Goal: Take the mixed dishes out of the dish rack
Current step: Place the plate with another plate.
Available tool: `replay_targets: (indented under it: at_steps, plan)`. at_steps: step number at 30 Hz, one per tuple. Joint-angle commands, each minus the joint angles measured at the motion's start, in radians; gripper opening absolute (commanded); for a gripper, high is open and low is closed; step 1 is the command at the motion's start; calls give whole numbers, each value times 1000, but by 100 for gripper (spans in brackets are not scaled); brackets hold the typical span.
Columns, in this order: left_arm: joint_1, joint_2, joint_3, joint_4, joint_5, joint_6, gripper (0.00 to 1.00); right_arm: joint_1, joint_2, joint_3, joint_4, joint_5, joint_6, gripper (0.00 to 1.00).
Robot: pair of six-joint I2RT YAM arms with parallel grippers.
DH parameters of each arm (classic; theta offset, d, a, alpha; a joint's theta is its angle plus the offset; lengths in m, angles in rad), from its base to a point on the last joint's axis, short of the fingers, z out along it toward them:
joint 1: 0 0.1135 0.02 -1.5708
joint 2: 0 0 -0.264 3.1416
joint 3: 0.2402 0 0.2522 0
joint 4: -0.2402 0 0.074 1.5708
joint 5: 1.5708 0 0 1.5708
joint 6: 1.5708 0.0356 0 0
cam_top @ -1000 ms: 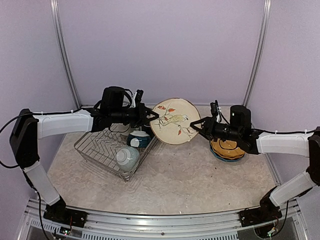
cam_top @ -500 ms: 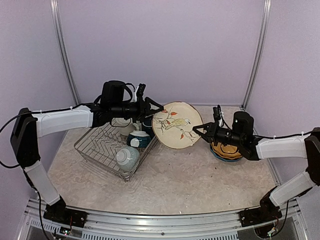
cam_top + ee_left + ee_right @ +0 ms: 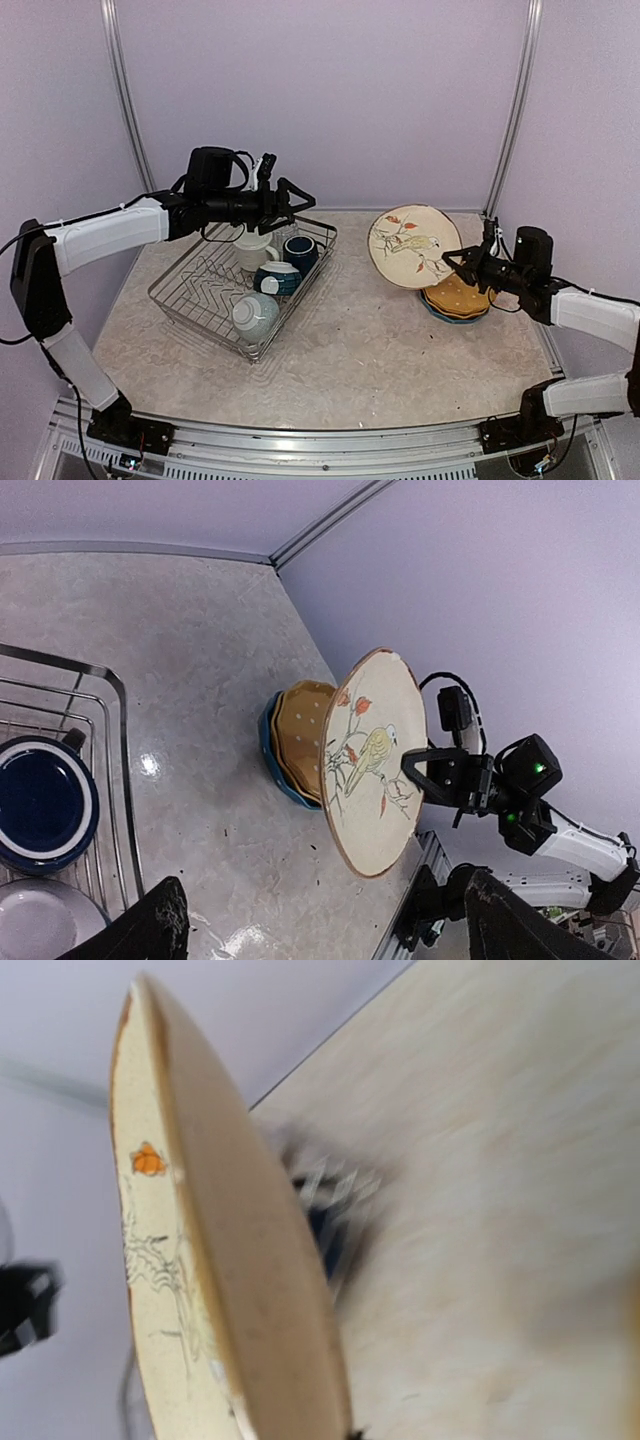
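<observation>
My right pincer (image 3: 450,258) holds a plate (image 3: 408,246) on edge, just left of and seemingly above the plate stack (image 3: 458,298) at the right of the table (image 3: 380,350). The rack (image 3: 195,285) sits well left; in it, mugs (image 3: 252,248) sit behind bowls (image 3: 255,315). My left pincer (image 3: 300,203) hangs over its far side.

Black: left hand (image 3: 303,210), right hand (image 3: 452,263); white: arm shells (image 3: 110,232).

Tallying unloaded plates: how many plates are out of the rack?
4: the bird plate in the right gripper, two mustard plates stacked on the blue plate beside it. Others may hide in that stack.
</observation>
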Motion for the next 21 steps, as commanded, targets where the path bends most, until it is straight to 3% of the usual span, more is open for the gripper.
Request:
replay_targets:
  at_steps: [1, 5, 9, 21]
  plan:
    - [13, -93, 87, -208, -81, 182, 91, -165, -128, -2, -193, -20, -105, 0]
    - [29, -153, 152, -374, -170, 313, 92, -320, -168, -7, -340, -46, -181, 0]
    - [59, -228, 163, -443, -244, 376, 92, -432, -144, -19, -384, -94, -214, 0]
    - [89, -360, 81, -506, -337, 411, 94, -473, 10, 29, -409, -50, -270, 0]
